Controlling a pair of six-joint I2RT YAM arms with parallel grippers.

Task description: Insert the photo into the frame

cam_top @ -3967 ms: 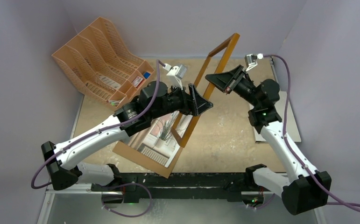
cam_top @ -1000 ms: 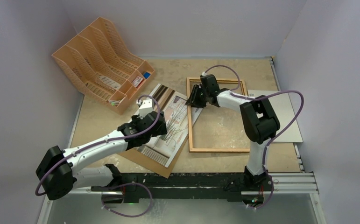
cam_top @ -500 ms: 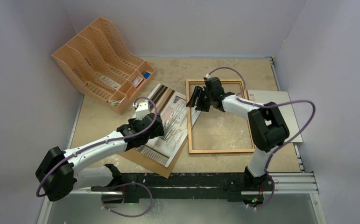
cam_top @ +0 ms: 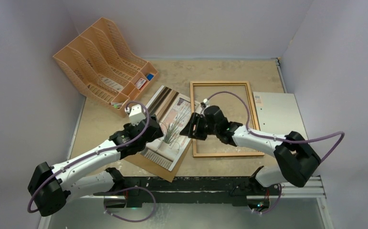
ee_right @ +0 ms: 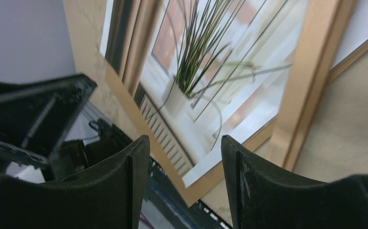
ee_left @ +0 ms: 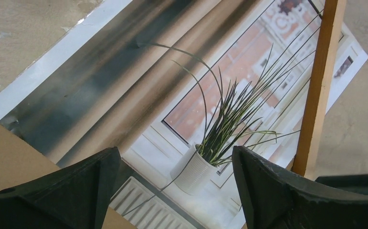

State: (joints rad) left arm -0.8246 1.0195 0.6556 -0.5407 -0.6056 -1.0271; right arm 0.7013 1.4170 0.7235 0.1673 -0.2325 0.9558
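The photo (cam_top: pixel 169 125) lies picture side up on the brown backing panel (cam_top: pixel 149 163). It also shows in the left wrist view (ee_left: pixel 196 95) and the right wrist view (ee_right: pixel 205 71). The frame (cam_top: pixel 220 83) lies flat on the table, and its left rail (ee_left: pixel 320 86) rests across the photo's right corner. My left gripper (cam_top: pixel 157 132) is open and empty just above the photo's potted plant (ee_left: pixel 177 191). My right gripper (cam_top: pixel 187 129) is part open and empty over the frame's left rail (ee_right: pixel 310 81) and the photo's right edge.
An orange-tan file rack (cam_top: pixel 100 57) stands at the back left. A stiff pale grey-white sheet with a small sticker (cam_top: pixel 279 119) lies under the frame's right side. The table's near edge rail (cam_top: pixel 196 183) runs just below the backing panel.
The frame, held upright four seconds ago, now lies flat. My right gripper has moved from the frame's far left corner down along the left rail. My left arm has drawn back and down.
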